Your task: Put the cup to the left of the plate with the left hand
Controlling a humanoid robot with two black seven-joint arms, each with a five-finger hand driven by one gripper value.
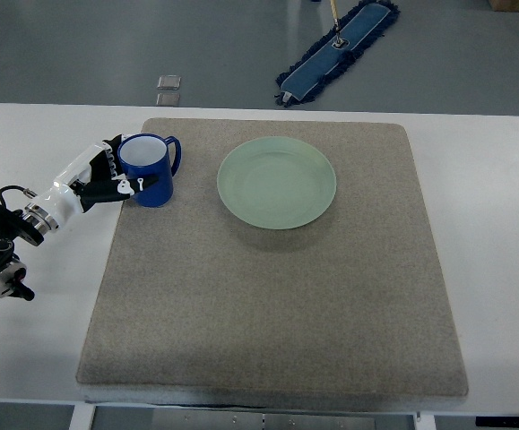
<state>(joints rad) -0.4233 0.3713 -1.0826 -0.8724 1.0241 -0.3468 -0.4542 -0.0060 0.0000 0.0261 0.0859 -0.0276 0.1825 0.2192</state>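
Observation:
A blue cup with a white inside stands upright on the grey mat, its handle turned toward the pale green plate. The plate lies on the mat to the cup's right, with a gap between them. My left hand comes in from the left edge and its black fingers curl around the cup's left side. The right arm does not show.
The mat covers most of the white table. A blue dust mop lies on the floor beyond the table's far edge, and two small floor plates sit to the left of the mop.

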